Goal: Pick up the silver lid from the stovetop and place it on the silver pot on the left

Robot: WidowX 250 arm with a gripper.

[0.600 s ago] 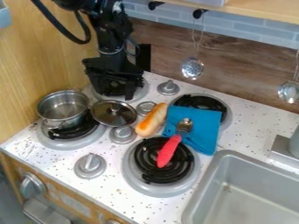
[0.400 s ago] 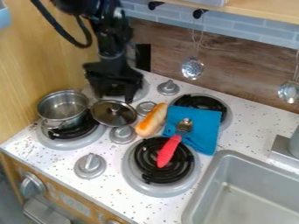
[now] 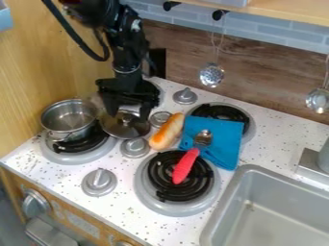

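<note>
Pot (image 3: 69, 119) + lid (image 3: 122, 128): silver-gray. Cloth (image 3: 214, 139): bright blue. Spoon (image 3: 185, 163): red hdl, silver bowl. Bread (image 3: 167, 131): orange-brn w/ pale ends. Coils (image 3: 181, 176): blk. Counter (image 3: 110, 209): wht w/ dk specks. Sink (image 3: 276, 211): gray. Backsplash (image 3: 183, 60): brn wood grain, blue-gray brick pattern above. Arm (image 3: 126, 45): blk.

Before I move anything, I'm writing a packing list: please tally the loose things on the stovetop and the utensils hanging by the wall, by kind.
Pot: 1
Lid: 1
Bread roll: 1
Blue cloth: 1
Red-handled spoon: 1
Hanging utensils: 2
Total: 7
</note>
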